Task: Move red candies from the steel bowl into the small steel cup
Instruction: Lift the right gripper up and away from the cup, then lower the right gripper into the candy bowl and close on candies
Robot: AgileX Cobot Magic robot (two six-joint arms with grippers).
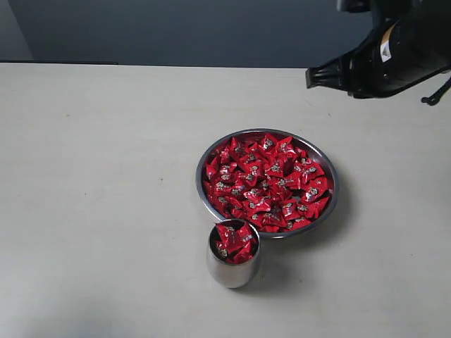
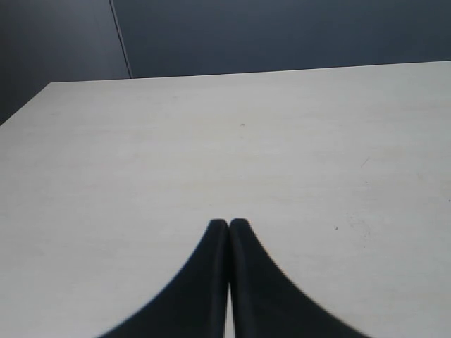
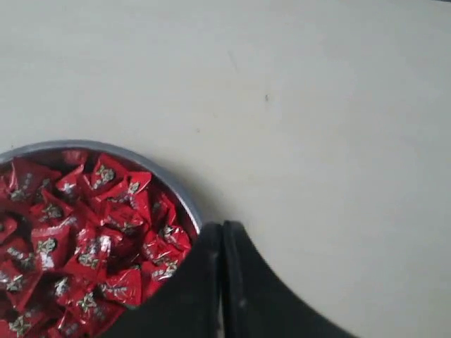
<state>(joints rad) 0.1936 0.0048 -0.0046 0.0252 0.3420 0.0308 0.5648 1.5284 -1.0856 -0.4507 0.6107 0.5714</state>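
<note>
The steel bowl (image 1: 199,176) sits right of the table's middle, heaped with red candies (image 1: 268,183). Just in front of it stands the small steel cup (image 1: 229,271), with several red candies (image 1: 234,241) inside, up to about its rim. My right gripper (image 1: 310,77) hangs above the table behind the bowl and to its right. In the right wrist view its tips (image 3: 223,227) are pressed together with nothing between them, beside the bowl's rim (image 3: 84,144) and the candies (image 3: 84,232). My left gripper (image 2: 228,224) is shut and empty over bare table.
The pale table (image 1: 106,176) stretches wide to the left of the bowl and cup. A dark wall (image 1: 176,28) runs along its far edge. The right arm's black body (image 1: 402,49) fills the upper right corner.
</note>
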